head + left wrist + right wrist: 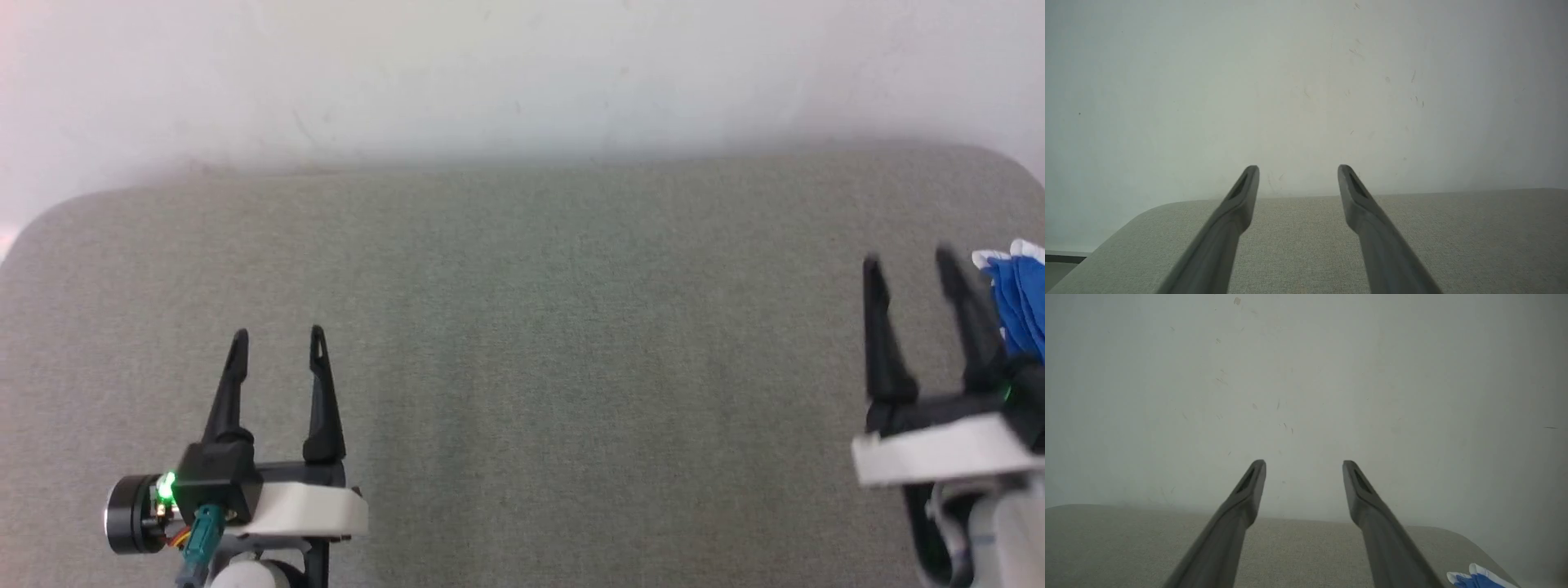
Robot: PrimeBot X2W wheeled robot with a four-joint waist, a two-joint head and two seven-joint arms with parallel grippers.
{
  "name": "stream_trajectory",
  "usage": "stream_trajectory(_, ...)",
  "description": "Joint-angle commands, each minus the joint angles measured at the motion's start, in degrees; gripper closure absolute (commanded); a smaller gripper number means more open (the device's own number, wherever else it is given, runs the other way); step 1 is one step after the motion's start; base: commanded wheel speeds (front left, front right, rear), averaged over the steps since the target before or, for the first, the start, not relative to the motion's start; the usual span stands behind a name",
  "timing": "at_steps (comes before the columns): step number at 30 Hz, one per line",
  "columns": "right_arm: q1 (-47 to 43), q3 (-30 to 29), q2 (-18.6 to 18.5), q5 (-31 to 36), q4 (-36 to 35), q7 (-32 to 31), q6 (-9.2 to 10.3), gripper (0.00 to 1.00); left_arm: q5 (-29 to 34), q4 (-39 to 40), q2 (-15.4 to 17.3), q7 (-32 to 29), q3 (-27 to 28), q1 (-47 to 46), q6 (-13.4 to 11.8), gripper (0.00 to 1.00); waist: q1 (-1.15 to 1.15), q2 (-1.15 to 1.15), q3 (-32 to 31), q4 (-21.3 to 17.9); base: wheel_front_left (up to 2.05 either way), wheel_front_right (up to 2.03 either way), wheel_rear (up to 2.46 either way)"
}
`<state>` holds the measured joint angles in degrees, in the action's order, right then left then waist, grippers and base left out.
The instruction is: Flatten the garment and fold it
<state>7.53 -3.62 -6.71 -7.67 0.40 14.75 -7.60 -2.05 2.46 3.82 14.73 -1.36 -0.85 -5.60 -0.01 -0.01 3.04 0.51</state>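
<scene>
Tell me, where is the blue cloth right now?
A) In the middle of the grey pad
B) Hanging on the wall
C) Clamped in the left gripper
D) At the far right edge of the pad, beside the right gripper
D: the blue cloth lies bunched at the right edge of the grey pad, beside the open right gripper, which holds nothing.

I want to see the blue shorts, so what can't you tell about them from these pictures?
Head view: the garment is mostly cut off by the right edge, and the right gripper covers part of it.
Right wrist view: just a blue and white corner peeks in at the bottom edge.
So its whole shape, and whether it lies flat, cannot be told.
</scene>
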Motion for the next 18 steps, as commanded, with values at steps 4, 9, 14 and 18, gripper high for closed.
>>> stream_trajectory(4, -6.0, -0.9, 2.1, -1.5, -0.1, 0.2, 0.11, 0.0, -0.1, -1.0, -0.2, 0.3, -0.2, 1.4, 1.2, 0.0, 0.01, 0.01, -1.5, 1.0, 0.0, 0.0, 0.0)
stream_trajectory(9, -11.4, -1.9, 3.4, -2.5, -2.0, 0.2, 0.11, 0.0, 0.1, -1.7, -0.3, 0.3, -0.4, 2.0, 1.8, 0.0, 0.01, 0.01, -2.3, 1.1, 0.0, 0.0, 0.0)
stream_trajectory(14, -12.5, -2.0, 3.7, -1.7, -3.5, 0.2, 0.11, 0.0, -0.2, -2.4, -0.4, 0.3, -0.2, 2.5, 2.4, 0.0, 0.01, 0.01, -2.7, 0.8, 0.0, 0.0, 0.0)
stream_trajectory(18, -12.4, -1.8, 3.4, -1.8, -3.2, -0.1, -0.01, 1.0, -0.1, -2.3, -0.1, -0.2, -0.3, 2.0, 2.2, 1.0, 0.01, 0.01, -2.7, 0.8, 0.0, 0.0, 0.0)
